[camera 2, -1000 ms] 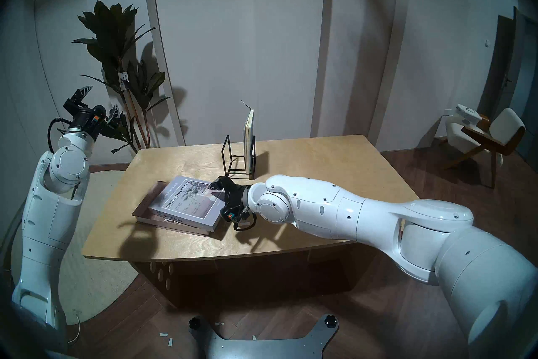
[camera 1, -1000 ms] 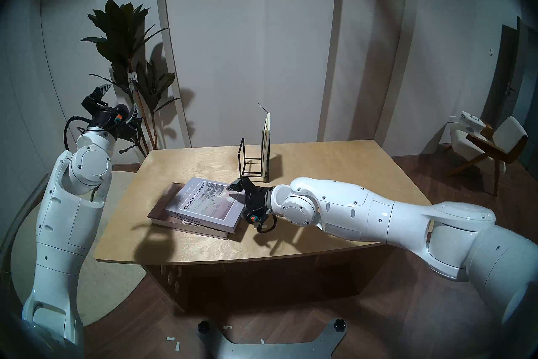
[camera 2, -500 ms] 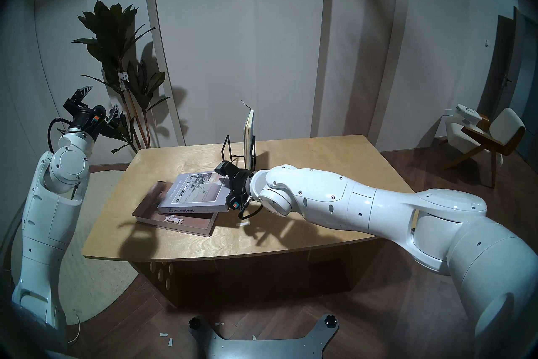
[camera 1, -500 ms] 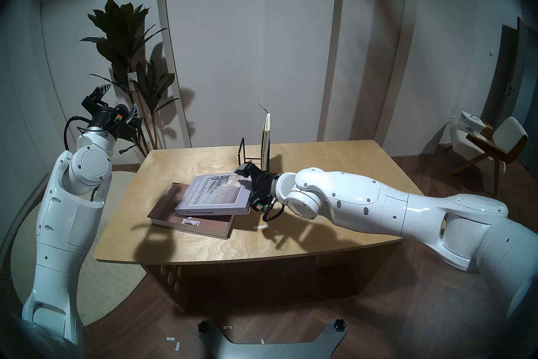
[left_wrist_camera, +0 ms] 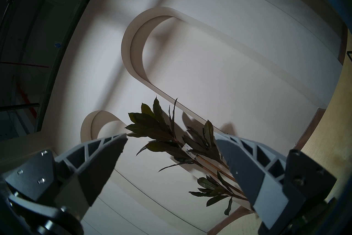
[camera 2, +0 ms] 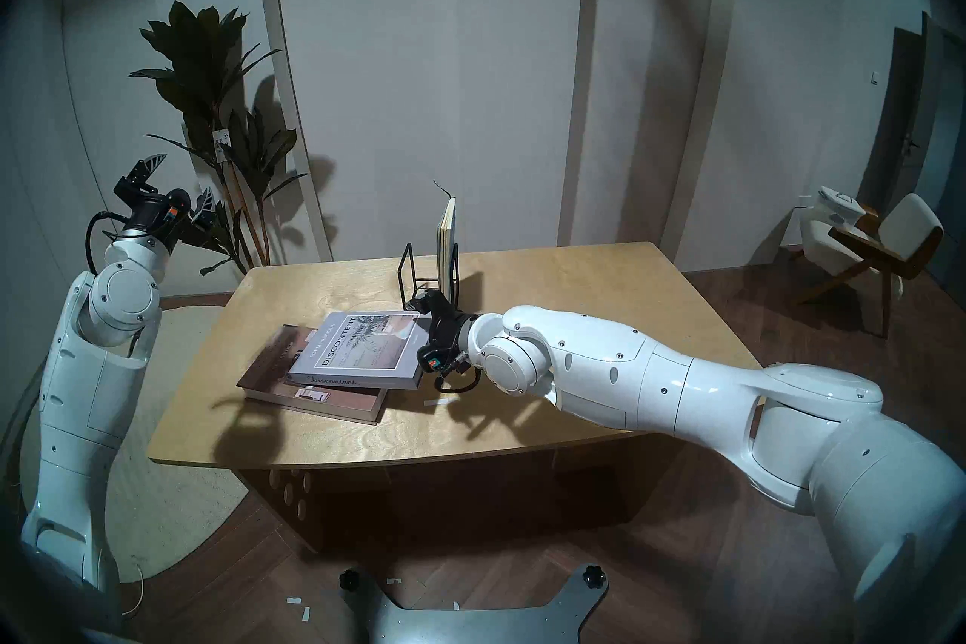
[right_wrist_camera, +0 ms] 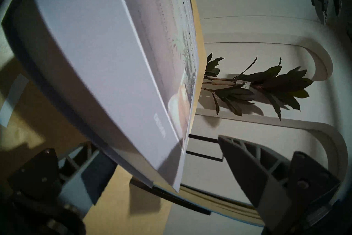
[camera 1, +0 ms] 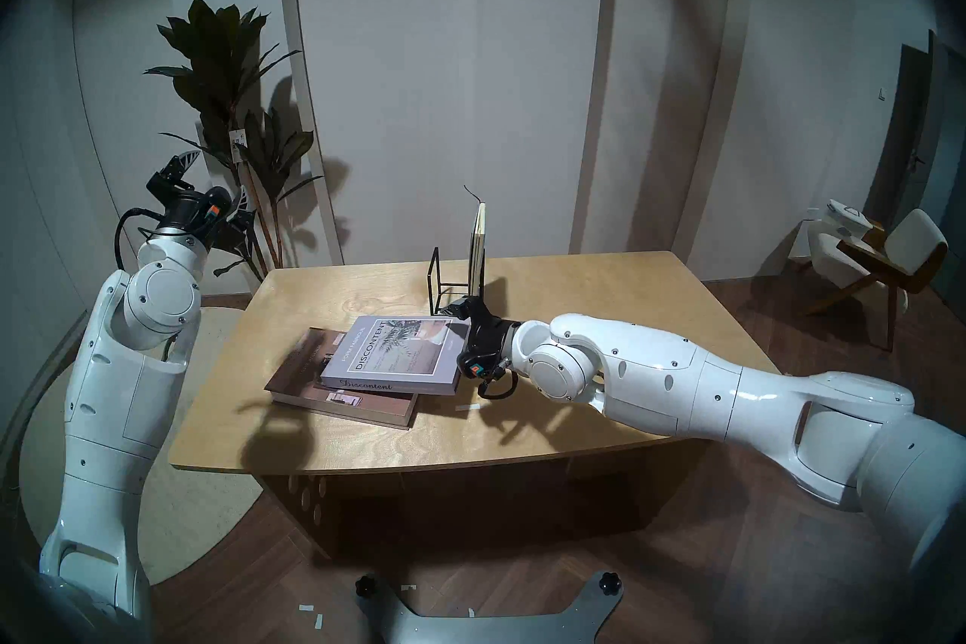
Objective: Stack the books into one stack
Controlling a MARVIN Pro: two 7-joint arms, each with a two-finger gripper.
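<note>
Two of three books lie piled; one is left. Far left, the left gripper hangs raised off the table, jaws wide and empty, aimed toward the plant. On the table's left part, the brown book lies flat as the base, with the lavender book flat on top but skewed, its right end overhanging the brown book's edge. Just right of it, the right gripper sits at that overhanging corner, jaws spread wide; in the right wrist view the corner lies between the fingers with a clear gap on one side, so no clamp shows. Whether the other finger touches the cover I cannot tell. Behind, the thin book stands upright in the wire rack, ribbon sticking up. Judged remaining: square the lavender book, then fetch the thin one from the rack and lay it on top.
</note>
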